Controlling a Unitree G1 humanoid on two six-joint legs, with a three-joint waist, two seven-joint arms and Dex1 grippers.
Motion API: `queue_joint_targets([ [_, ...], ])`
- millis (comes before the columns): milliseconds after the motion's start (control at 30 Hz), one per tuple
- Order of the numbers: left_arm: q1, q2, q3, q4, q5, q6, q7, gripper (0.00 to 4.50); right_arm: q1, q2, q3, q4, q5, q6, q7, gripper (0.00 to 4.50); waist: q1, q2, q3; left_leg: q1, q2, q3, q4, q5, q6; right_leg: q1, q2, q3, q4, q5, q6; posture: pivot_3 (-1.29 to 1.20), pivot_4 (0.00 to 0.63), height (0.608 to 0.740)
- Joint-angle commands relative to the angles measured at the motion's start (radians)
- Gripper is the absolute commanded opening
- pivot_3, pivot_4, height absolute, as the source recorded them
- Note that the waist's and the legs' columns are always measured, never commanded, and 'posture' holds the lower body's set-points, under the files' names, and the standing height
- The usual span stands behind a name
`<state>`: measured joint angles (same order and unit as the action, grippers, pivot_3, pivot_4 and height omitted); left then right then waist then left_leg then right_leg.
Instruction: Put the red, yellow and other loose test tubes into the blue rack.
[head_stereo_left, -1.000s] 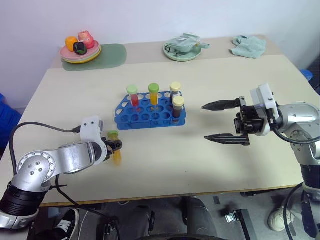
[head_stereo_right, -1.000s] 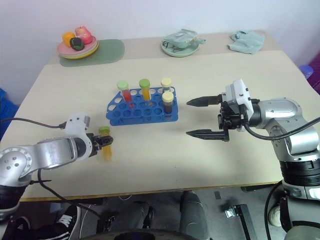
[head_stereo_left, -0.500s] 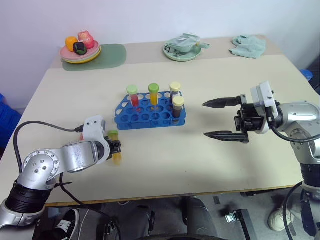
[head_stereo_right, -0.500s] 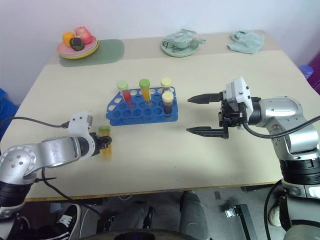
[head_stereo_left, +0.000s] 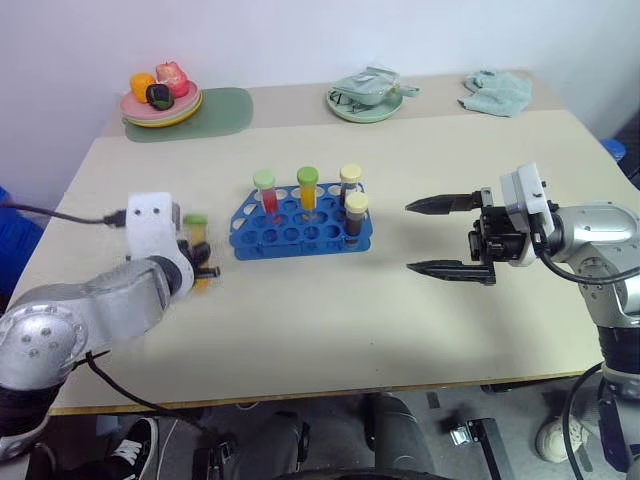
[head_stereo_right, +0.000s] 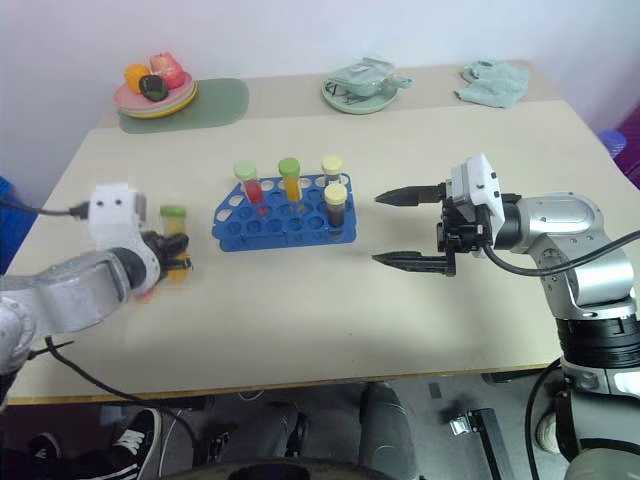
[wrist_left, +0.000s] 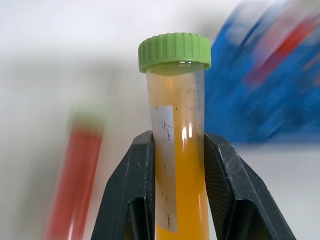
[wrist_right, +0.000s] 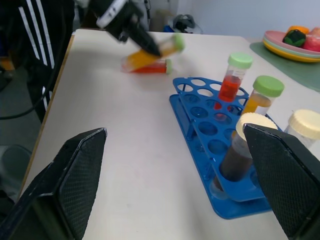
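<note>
Light was even and fairly bright across the cream table (head_stereo_left: 400, 300), with no hard glare; soft, faint shadows sat close under the blue rack (head_stereo_left: 300, 232) toward six o'clock. The head views were mostly sharp, but the left gripper (head_stereo_left: 203, 270) and its arm were smeared by motion blur. In the left wrist view the yellow-orange tube (wrist_left: 177, 150) stood crisp with small highlights on its plastic, while the red tube (wrist_left: 77, 175) at eight o'clock and the rack at two o'clock were streaked. In the right wrist view the near fingers (wrist_right: 60, 195) looked sharp.
</note>
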<state>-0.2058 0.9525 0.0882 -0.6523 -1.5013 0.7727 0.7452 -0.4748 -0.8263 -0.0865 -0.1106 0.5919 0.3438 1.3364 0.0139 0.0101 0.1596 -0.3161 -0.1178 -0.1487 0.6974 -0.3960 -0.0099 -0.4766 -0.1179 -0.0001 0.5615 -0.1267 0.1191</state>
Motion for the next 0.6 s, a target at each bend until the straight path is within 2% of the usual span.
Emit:
queue_joint_targets([
  [33, 0.098, -0.008, 0.033, -0.075, 0.417, -0.21, -0.296, 0.76, -0.008, 0.008, -0.032, 0.002, 0.002, -0.024, -0.016, 4.5, 0.0, 0.0, 0.0, 0.0, 0.001, 0.001, 0.0, 0.0, 0.0, 0.0, 0.0, 0.0, 0.0, 0.0, 0.0, 0.0, 0.15, 0.74],
  [100, 0.153, -0.021, 0.01, -0.063, 0.617, -0.354, -0.485, 0.76, -0.011, 0.013, -0.032, 0.009, 0.001, -0.027, -0.026, 4.5, -0.001, 0.0, 0.0, 0.0, 0.002, 0.003, -0.001, 0.0, 0.0, 0.0, 0.001, 0.0, -0.001, 0.0, -0.001, 0.0, 0.15, 0.74],
  [200, 0.165, -0.096, -0.008, 0.029, 0.785, -0.546, -0.708, 0.76, -0.014, 0.02, -0.031, 0.015, -0.002, -0.034, -0.038, 4.5, 0.004, 0.0, 0.0, 0.0, 0.003, 0.005, 0.0, 0.0, 0.0, 0.001, 0.002, 0.0, -0.002, 0.001, -0.001, 0.0, 0.15, 0.74],
  [400, -0.021, -0.286, -0.102, 0.361, 1.004, -0.832, -1.041, 0.76, -0.009, 0.016, -0.042, 0.006, 0.005, -0.015, -0.064, 4.5, 0.015, 0.0, 0.0, 0.0, 0.004, 0.006, 0.002, -0.001, 0.002, 0.002, 0.001, 0.0, -0.003, 0.002, -0.002, 0.0, 0.15, 0.74],
  [600, -0.154, -0.475, -0.13, 0.603, 1.096, -0.977, -1.187, 0.76, 0.027, 0.002, -0.066, -0.043, 0.016, 0.011, -0.093, 4.5, 0.023, -0.001, 0.0, -0.001, 0.004, 0.006, 0.002, -0.001, 0.003, 0.002, 0.001, 0.0, -0.003, 0.002, -0.001, 0.0, 0.15, 0.74],
])
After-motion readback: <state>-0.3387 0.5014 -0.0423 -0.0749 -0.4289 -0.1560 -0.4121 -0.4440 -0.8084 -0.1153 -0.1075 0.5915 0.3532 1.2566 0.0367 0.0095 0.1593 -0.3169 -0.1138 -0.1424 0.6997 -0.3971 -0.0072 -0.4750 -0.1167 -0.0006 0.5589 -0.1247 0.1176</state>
